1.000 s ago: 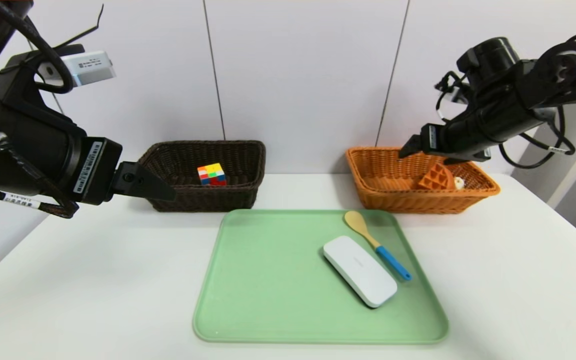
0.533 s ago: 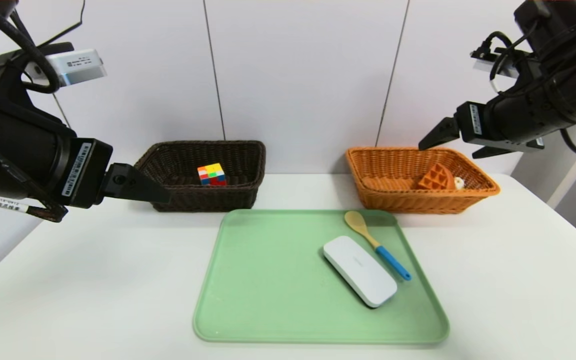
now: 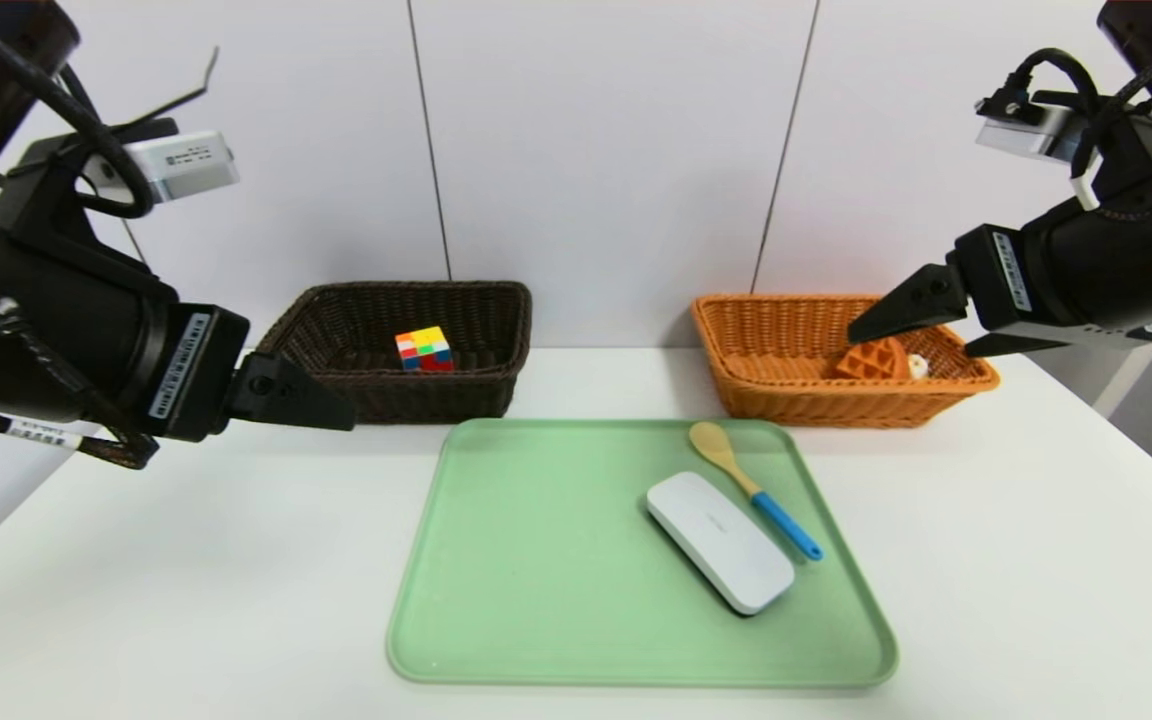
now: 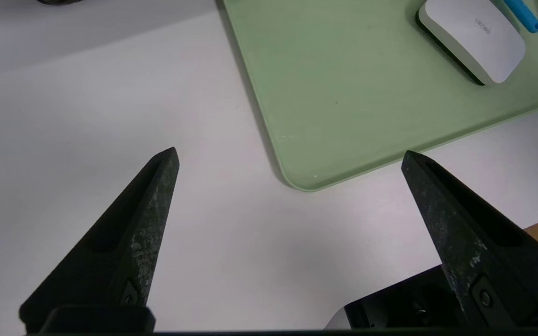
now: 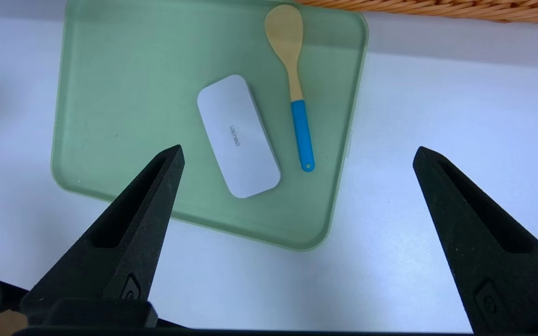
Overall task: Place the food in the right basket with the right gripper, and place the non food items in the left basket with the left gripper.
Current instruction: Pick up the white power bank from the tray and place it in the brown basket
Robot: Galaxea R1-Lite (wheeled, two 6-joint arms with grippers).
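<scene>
Head view gives me most of the tabletop (image 3: 136,600). My right gripper (image 3: 921,325) hangs in the air well in front of the orange basket (image 3: 766,350), its fingers (image 3: 901,305) spread wide and holding nothing. The waffle (image 3: 874,357) lies inside this basket, well behind and below those fingers, apart from them. My left gripper (image 3: 336,415) hangs at the left side, in front of the near left corner of the dark basket (image 3: 496,320), and its fingers (image 4: 152,196) are also spread wide and empty. The colourful cube (image 3: 423,349) sits inside the dark basket, beyond the left fingers and to their right.

Between the two grippers, nearer to me, the green tray (image 3: 536,560) lies flat on the tabletop. On it I see the white case (image 3: 719,541) and the spoon (image 3: 751,487) with the blue handle, side by side and just beside each other; I cannot tell if they touch. In the right wrist view the case (image 5: 238,135) and the spoon (image 5: 297,93) lie ahead of the open right fingers (image 5: 157,186), well apart from them. In the left wrist view the tray corner (image 4: 306,177) is between the left fingertips, farther below them.
</scene>
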